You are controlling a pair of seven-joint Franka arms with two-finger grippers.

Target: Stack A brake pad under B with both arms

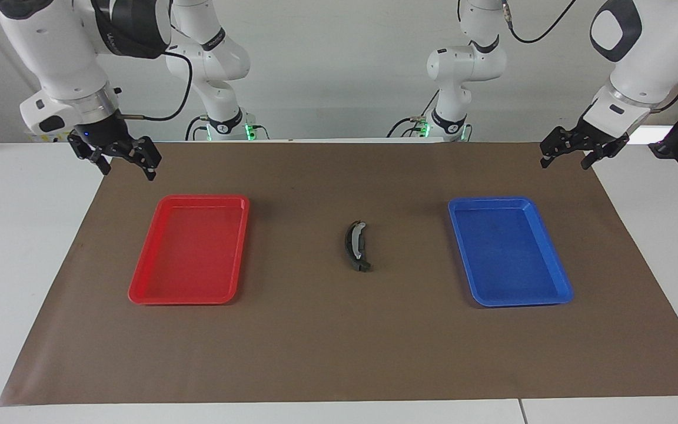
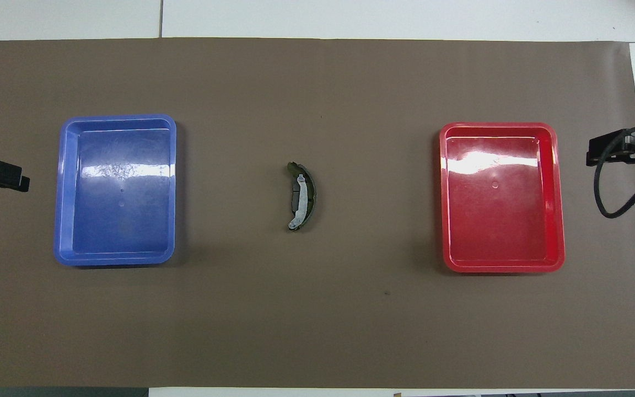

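Dark curved shoe (image 1: 357, 246) sits mid-mat atop the pad (image 2: 297, 194), so stacking looks done. Left gripper (image 1: 575, 151) and right gripper (image 1: 120, 158) hang open, empty, at the mat's ends.

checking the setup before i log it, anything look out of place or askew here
Nothing stands out. The curved brake shoe lies on the flat pad mid-mat, the red tray and blue tray sit square.

One camera sits high across the bench (image 1: 339, 365), facing the robots and taking in both arms. The other hangs above the robots' end, looking steeply down. Both share the brown mat (image 2: 317, 320), trays and centre.
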